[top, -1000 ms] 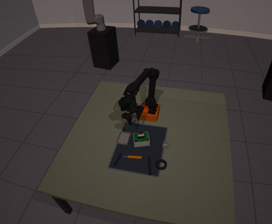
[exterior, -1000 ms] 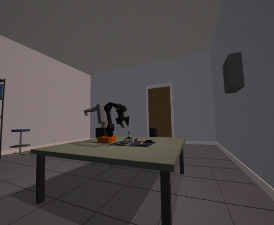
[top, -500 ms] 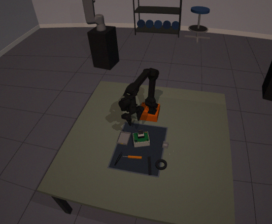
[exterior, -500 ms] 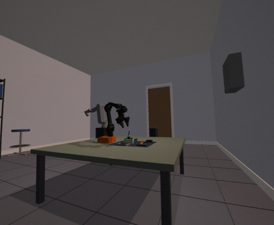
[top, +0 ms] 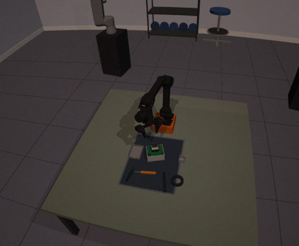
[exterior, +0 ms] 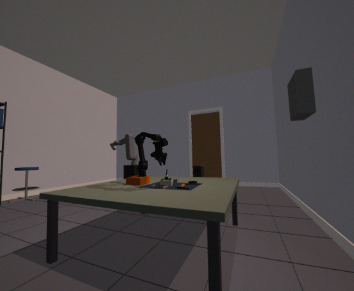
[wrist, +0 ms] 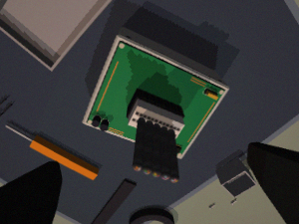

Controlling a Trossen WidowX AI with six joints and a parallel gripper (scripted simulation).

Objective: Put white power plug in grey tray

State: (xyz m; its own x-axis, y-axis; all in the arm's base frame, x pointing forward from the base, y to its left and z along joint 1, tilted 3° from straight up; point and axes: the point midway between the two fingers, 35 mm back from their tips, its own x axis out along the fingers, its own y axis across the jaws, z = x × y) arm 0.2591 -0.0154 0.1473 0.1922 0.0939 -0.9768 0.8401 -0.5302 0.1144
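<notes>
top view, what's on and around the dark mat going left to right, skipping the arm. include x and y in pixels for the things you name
black tweezers (top: pixel 130 175), grey tray (top: pixel 136 151) (wrist: pixel 59 21), orange-handled screwdriver (top: pixel 148 172) (exterior: pixel 183 185) (wrist: pixel 64 159), dark flat bar (top: pixel 164 182) (wrist: pixel 114 200), black ring (top: pixel 177 180) (exterior: pixel 192 182) (wrist: pixel 151 216)
</notes>
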